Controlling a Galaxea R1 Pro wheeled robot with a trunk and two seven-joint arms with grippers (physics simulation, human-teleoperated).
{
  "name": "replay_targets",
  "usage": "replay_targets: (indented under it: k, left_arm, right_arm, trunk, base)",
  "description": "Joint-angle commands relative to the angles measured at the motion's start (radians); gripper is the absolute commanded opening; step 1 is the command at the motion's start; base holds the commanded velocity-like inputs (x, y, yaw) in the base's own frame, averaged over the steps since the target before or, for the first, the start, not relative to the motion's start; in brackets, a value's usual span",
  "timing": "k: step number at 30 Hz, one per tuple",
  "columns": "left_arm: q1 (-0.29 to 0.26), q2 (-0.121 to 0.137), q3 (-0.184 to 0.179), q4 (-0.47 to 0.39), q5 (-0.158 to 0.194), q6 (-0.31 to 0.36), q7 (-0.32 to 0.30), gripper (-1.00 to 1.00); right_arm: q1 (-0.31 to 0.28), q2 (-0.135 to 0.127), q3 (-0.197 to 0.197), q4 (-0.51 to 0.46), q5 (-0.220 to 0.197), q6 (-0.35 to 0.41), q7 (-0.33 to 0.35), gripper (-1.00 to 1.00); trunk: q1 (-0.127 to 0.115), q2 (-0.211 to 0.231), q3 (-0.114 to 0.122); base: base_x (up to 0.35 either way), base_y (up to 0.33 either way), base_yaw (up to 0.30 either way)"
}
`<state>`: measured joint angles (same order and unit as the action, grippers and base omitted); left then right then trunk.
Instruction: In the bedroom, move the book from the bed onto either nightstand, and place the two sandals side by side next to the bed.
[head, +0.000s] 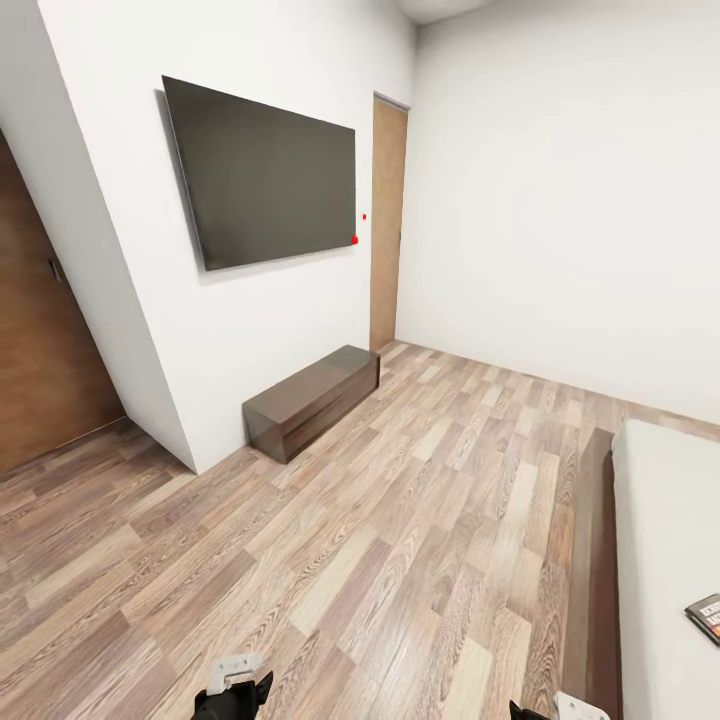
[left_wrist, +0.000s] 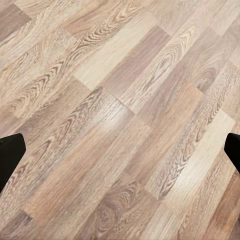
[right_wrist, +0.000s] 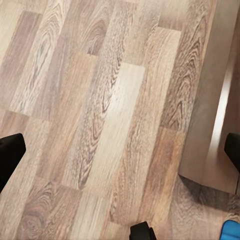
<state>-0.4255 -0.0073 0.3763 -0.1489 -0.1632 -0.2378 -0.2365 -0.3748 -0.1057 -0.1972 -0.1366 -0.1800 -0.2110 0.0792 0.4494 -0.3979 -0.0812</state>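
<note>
The book (head: 706, 617), dark with an orange band, lies on the pale mattress of the bed (head: 665, 520) at the head view's right edge. The bed's dark wood frame (right_wrist: 215, 125) runs beside my right gripper (right_wrist: 120, 150), which hangs open over the floor with nothing between its fingers. A bright blue bit of a sandal (right_wrist: 231, 230) shows on the floor close to that frame. My left gripper (left_wrist: 120, 155) is open above bare wood floor, its fingertips (left_wrist: 10, 150) wide apart. The nightstand is out of view.
A long low dark-brown dresser (head: 312, 400) stands against the white wall under a wall-mounted TV (head: 265, 175). A wooden door (head: 387, 220) is at the far corner and another brown door (head: 45, 340) at the left. Open wood floor (head: 400, 520) lies between dresser and bed.
</note>
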Motion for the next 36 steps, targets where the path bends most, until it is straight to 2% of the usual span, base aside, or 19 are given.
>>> replay_targets:
  k: [1, 36]
  left_arm:
    - [-0.001, 0.0, 0.009, 0.0, -0.01, -0.003, -0.003, 1.0]
    - [-0.001, 0.001, 0.009, -0.001, -0.01, -0.004, -0.003, 1.0]
  right_arm:
    - [-0.001, 0.0, -0.004, 0.002, -0.01, -0.004, 0.008, 1.0]
    - [-0.001, 0.0, -0.004, 0.002, -0.01, -0.004, 0.009, 1.0]
  trunk:
    - [0.001, -0.002, -0.002]
    - [0.001, -0.002, -0.002]
  base:
    - [0.0, 0.0, 0.0]
    - [0.0, 0.0, 0.0]
